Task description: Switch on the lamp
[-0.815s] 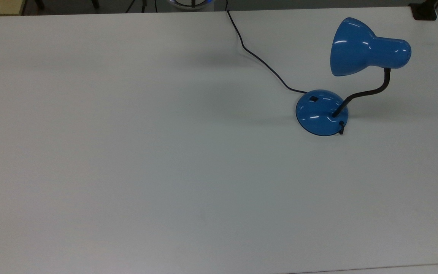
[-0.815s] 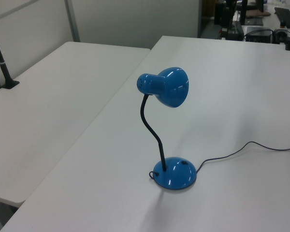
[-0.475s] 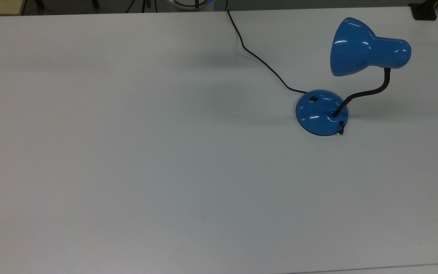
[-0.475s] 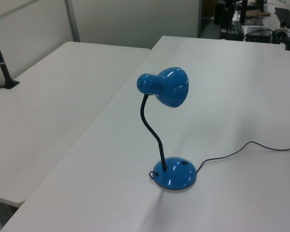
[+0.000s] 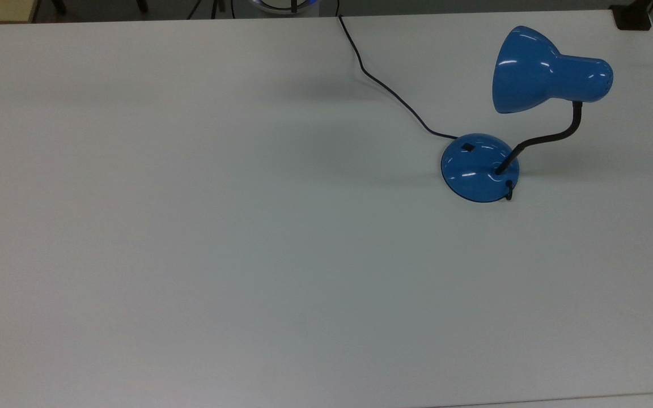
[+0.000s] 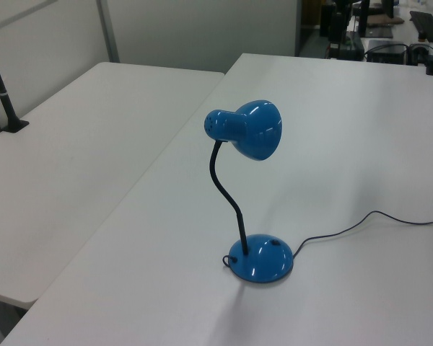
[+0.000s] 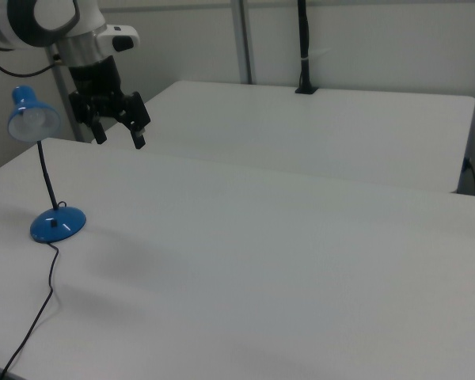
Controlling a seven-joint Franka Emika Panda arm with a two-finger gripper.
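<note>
The lamp (image 5: 479, 168) stands on a white table (image 5: 219, 226), its round blue base near the top view's right side and well in from every edge. In the top view, the table runs bare from the base to the top view's left and bottom edges, so most of the open surface lies on those two sides. A narrower strip separates the base from the table's right edge. The small black switch (image 5: 467, 148) sits on the dome of the base, on the side toward the cord (image 5: 394, 93), which trails from the base to the table's far edge and drops out of sight there. The black gooseneck (image 6: 227, 198) rises from the base and bends to carry the shade (image 6: 258, 130), which hangs higher than the base and off to one side of it.

In the right view, the gripper (image 7: 119, 134) hangs in the air above the table, higher than the base and to the right view's right of the shade, apart from the lamp. Its two fingers are spread with a clear gap between them, holding nothing. The arm (image 7: 55, 24) is cut off at the right view's upper left corner. A second white table (image 6: 72, 166) adjoins alongside. The inside of the shade looks pale in the right view; whether the bulb is lit cannot be told.
</note>
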